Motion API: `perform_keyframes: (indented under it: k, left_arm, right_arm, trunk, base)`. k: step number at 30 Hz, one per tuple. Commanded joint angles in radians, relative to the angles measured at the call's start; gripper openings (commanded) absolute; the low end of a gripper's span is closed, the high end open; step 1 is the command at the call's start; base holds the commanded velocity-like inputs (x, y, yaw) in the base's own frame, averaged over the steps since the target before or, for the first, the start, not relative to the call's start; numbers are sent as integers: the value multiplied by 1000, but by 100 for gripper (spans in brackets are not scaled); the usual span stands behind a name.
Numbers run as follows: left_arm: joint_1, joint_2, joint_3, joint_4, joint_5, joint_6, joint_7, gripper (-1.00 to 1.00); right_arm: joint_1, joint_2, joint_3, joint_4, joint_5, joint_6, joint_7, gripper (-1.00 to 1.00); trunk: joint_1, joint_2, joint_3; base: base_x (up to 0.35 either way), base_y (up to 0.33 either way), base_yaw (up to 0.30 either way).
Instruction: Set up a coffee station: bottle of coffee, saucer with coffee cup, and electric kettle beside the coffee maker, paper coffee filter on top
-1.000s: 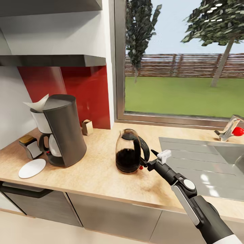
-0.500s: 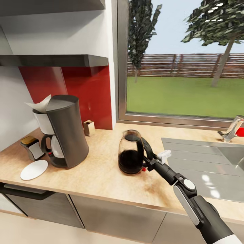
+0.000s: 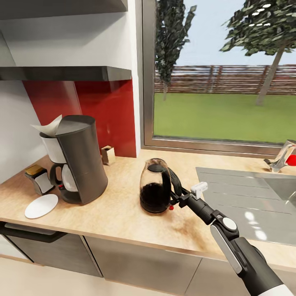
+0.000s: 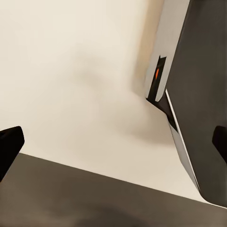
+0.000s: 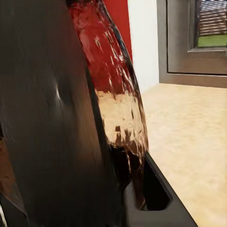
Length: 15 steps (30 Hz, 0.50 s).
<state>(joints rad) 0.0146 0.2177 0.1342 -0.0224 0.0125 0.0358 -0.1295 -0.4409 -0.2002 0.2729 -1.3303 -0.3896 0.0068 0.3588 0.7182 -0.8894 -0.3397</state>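
Kettle work is taking place mid-counter: the right gripper [image 3: 176,199] is reaching in from the robot's right and its jaws appear to be pinching the black loop handle of the electric kettle [image 3: 155,191], though the contact itself is hard to make out from the head camera. The kettle is leaning slightly toward the coffee maker [image 3: 78,159], its base on or just above the kitchen countertop [image 3: 119,213], between that machine and the steel sink [image 3: 250,201]. Seen from the right wrist, the kettle's glass wall [image 5: 118,113] and dark handle are looming right against the lens. The paper coffee filter [image 3: 50,126] is sitting on top of the coffee maker, the bottle of coffee [image 3: 38,178] is standing just beside it against the wall, and the saucer [image 3: 41,205] is lying in front of the bottle, near the counter's edge. The kitchen shelf [image 3: 65,73] is running above. Two dark fingertips [image 4: 9,146] of the left gripper [image 4: 113,146] are sitting spread wide apart over a pale floor.
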Motion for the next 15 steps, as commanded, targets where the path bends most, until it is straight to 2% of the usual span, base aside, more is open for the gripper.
perform_keyframes:
  k: [1,15]
  left_arm:
    - [1,0,7,-2,1,4,-4,100]
    - [1,0,7,-2,1,3,-5,100]
  right_arm:
    - [-1,-1,2,0,-11,1,2,-100]
    - [-1,9,-4,-2,-11,5,-4,-100]
  trunk:
    - [0,-1,-1]
    - [0,-1,-1]
  base:
    - [0,0,0]
    - [0,0,0]
